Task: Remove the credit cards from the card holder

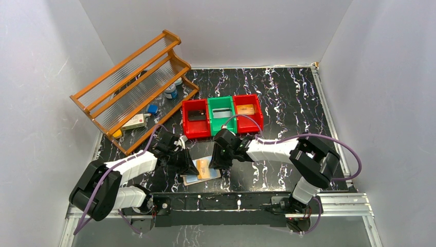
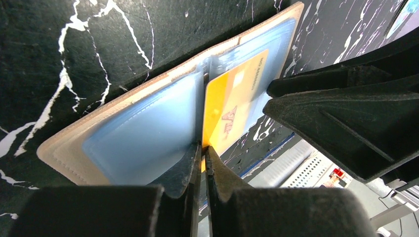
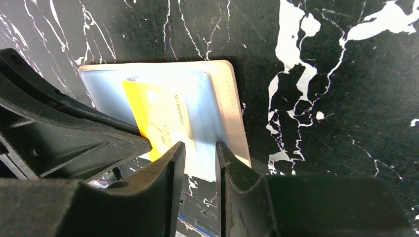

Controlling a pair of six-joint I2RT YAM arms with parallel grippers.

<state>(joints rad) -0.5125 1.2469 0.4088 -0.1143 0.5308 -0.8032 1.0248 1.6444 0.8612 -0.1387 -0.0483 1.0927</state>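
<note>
The tan card holder lies open near the table's front edge, its pale blue sleeves facing up. An orange-gold credit card sticks partway out of one sleeve, and my left gripper is shut on its near corner. From the other side, my right gripper stands open, its fingertips at the holder's near edge astride the blue sleeve, next to the same card. From above, the left gripper and the right gripper meet over the holder.
Three bins stand mid-table: a red bin with a dark card, a green bin with a silvery card, and a red bin with an orange card. A wooden rack leans at back left over small items.
</note>
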